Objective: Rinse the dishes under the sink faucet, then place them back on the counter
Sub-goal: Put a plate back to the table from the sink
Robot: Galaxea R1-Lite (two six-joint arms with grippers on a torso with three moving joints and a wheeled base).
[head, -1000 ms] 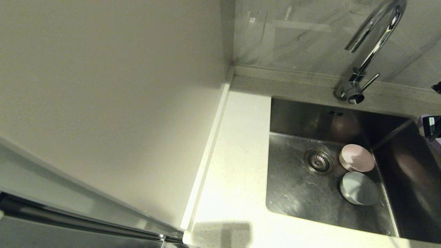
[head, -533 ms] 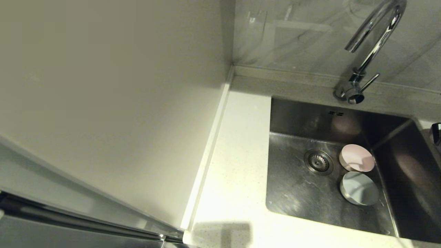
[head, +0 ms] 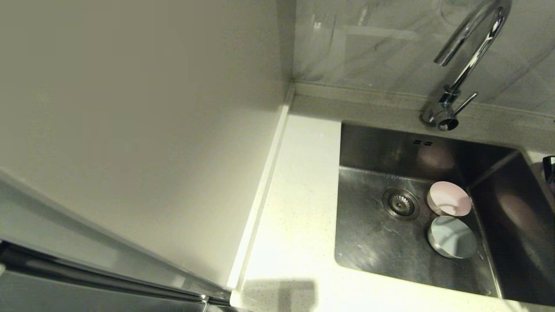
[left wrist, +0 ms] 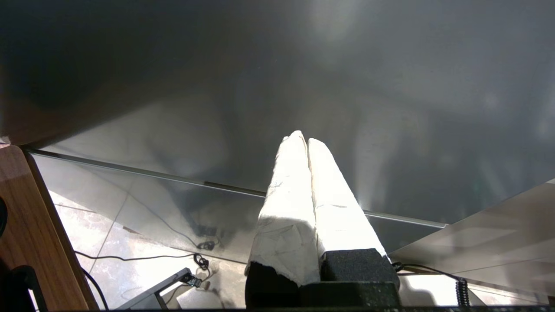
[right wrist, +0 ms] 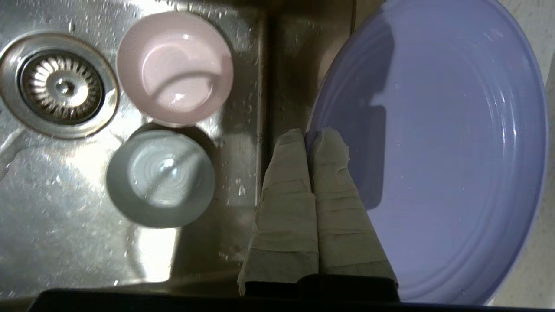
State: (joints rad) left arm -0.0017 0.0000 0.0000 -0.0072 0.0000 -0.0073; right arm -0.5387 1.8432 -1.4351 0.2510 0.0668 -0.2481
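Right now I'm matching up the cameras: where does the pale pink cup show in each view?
Head view: pink cup on the sink floor, just right of the drain strainer, with the blue-white bowl nearer the camera.
Left wrist view: not in it.
Right wrist view: pink cup between the strainer and the lilac plate.
Shared landmark: the drain strainer.

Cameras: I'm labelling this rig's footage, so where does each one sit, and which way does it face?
Head view: on the robot's head, facing forward and down at the counter, sink and faucet; no tool clearly shows.
Left wrist view: behind the shut left tool, facing a dark panel and floor cables.
Right wrist view: behind the right tool, shut on the plate rim, facing down into the sink.
Shared by head and right wrist: cup, bowl, drain.
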